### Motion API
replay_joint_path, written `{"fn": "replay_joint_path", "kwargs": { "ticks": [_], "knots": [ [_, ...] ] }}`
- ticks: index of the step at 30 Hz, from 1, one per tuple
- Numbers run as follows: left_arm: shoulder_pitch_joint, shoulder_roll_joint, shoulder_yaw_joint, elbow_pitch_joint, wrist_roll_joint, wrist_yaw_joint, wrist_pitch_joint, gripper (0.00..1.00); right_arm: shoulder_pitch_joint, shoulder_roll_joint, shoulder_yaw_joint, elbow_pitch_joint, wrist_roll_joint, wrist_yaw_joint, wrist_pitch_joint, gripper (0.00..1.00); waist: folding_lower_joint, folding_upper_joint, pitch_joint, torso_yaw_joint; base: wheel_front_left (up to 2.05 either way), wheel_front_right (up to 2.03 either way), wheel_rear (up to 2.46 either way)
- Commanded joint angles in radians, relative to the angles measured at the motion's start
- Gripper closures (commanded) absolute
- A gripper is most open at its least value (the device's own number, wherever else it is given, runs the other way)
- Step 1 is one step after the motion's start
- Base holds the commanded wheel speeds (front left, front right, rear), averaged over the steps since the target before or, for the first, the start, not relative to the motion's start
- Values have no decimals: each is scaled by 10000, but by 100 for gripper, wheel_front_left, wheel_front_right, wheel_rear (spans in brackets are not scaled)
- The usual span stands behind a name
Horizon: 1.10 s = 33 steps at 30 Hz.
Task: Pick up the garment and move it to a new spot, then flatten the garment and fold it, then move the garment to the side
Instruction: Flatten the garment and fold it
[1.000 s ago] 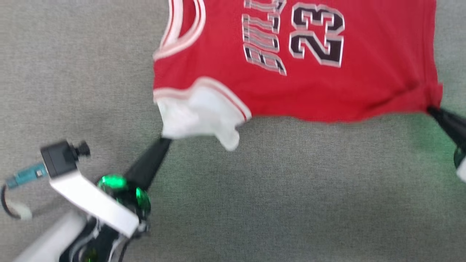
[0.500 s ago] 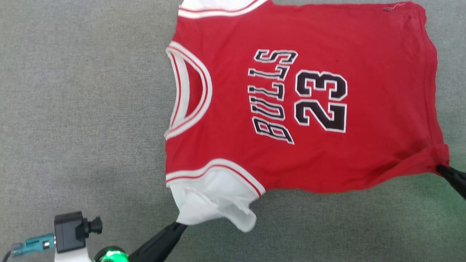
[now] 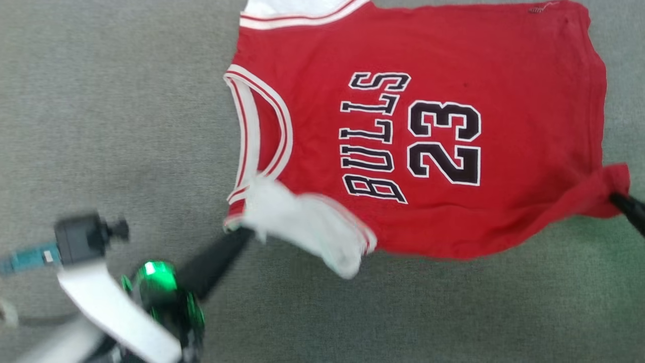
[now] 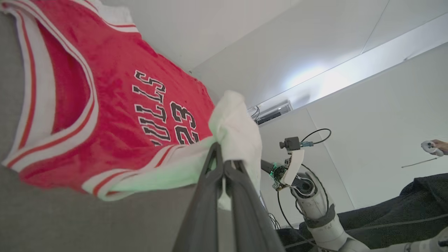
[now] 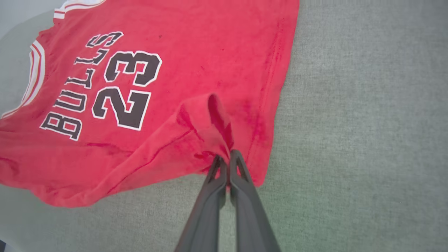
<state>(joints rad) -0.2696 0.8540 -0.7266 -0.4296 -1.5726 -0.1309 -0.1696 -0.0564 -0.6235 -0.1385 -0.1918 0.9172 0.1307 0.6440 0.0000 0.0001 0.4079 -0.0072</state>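
Garment point(image 3: 433, 126) spread on the grey mat point(image 3: 101, 101), both near corners pinched.
Left gripper point(image 3: 245, 233) nips its white corner and right gripper point(image 3: 616, 198) its red hem, fingers pressed together; uneven pulling could skew the fold, or thin cloth could slip out.

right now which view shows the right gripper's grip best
Right wrist view: the right gripper pinches a bunched red corner of the garment, close up. Head view catches its tip at the edge; left wrist view shows that arm far off, grip hidden.
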Motion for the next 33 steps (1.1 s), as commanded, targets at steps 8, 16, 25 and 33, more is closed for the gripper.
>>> {"fn": "replay_joint_path", "kwargs": {
  "ticks": [8,16,25,33],
  "knots": [
    [-2600,-763,820,1920,-688,10,1109,100,-1785,235,226,828,-196,0,-291,100,0,-1,751,-305,0,0,0],
    [-4460,-1607,887,5104,-750,10,2185,100,-3042,408,869,1994,-248,0,-688,100,0,-1,1201,-517,0,0,0],
    [-5095,-2057,583,6707,-445,10,2930,100,-3557,294,1545,2723,-105,0,-1234,100,0,-1,1660,-591,0,0,0],
    [-5429,-1936,116,7503,340,30,3288,100,-3936,251,2114,3139,-244,-1,-1624,100,0,-1,1768,-595,0,0,0]
  ]
}}
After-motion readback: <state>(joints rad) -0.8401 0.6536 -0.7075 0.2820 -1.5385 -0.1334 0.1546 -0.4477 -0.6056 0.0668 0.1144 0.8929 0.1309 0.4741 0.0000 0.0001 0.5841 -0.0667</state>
